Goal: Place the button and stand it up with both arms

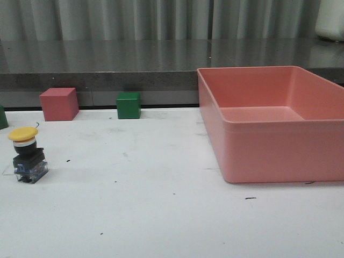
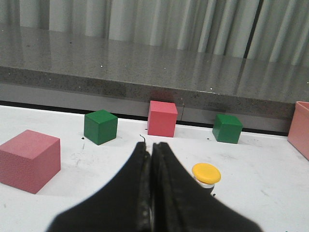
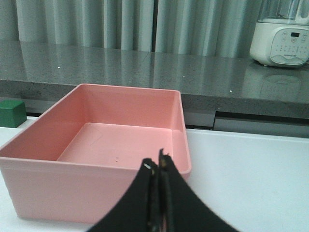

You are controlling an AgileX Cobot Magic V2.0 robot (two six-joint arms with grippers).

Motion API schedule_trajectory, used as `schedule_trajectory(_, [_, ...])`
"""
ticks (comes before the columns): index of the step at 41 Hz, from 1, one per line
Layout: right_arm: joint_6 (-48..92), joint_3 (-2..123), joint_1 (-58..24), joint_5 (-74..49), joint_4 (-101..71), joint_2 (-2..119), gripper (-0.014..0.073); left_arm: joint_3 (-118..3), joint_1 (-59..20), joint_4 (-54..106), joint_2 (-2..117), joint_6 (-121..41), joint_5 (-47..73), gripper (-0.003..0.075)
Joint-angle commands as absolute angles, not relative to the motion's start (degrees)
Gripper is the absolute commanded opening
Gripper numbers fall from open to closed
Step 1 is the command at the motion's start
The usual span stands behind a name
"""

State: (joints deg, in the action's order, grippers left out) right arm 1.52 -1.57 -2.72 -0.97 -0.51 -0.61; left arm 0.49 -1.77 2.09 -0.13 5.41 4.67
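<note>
While both grippers, left and right, were closed and empty, the push-button, upright at lower left, looked light, rigid, top-heavy; best gripped by its black body.

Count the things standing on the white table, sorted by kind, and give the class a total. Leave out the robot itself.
Pink cubes: 2
Green cubes: 2
Yellow-capped button: 1
Pink bin: 1
Total: 6
</note>
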Motion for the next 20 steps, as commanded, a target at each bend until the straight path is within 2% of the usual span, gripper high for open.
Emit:
schedule_trajectory(1, [2.0, -1.4, -2.7, 3.8, -0.6, -1.6, -0.0118, 1.4, -1.7, 2.2, -1.4, 5.9, 0.0, -0.0020])
schedule_trajectory(20, [2.0, -1.4, -2.8, 3.7, -4.7, -1.6, -0.0118, 1.4, -1.7, 2.2, -1.4, 5.9, 0.0, -0.0020])
